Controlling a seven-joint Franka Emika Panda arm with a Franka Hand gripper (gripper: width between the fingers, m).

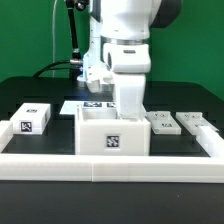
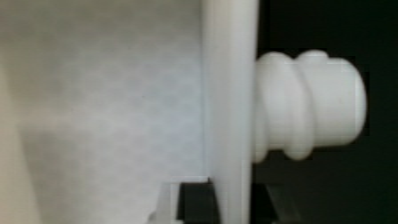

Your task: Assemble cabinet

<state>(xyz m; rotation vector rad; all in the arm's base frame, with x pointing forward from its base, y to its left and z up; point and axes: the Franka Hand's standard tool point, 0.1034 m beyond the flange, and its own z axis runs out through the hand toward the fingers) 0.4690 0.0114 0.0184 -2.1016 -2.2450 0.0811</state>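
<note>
There is one cabinet body [image 1: 112, 138], a white open box with one black-and-white tag on its front. Three smaller panels lie beside it: one panel [image 1: 32, 118] on the exterior view's left, two panels side by side on its right. The gripper [image 1: 128, 104] goes down at the body's top edge. Its fingertips are nearly closed, holding the body's side wall. The wrist view gives only a blurred white wall [image 2: 107, 100], the dark fingertips and a ribbed knob [image 2: 311, 105].

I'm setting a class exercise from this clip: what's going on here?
The Panda arm's gripper is down at the cabinet body, closed on the body's own side wall. A tagged white block lies on the exterior view's left, two smaller panels on its right.
</note>
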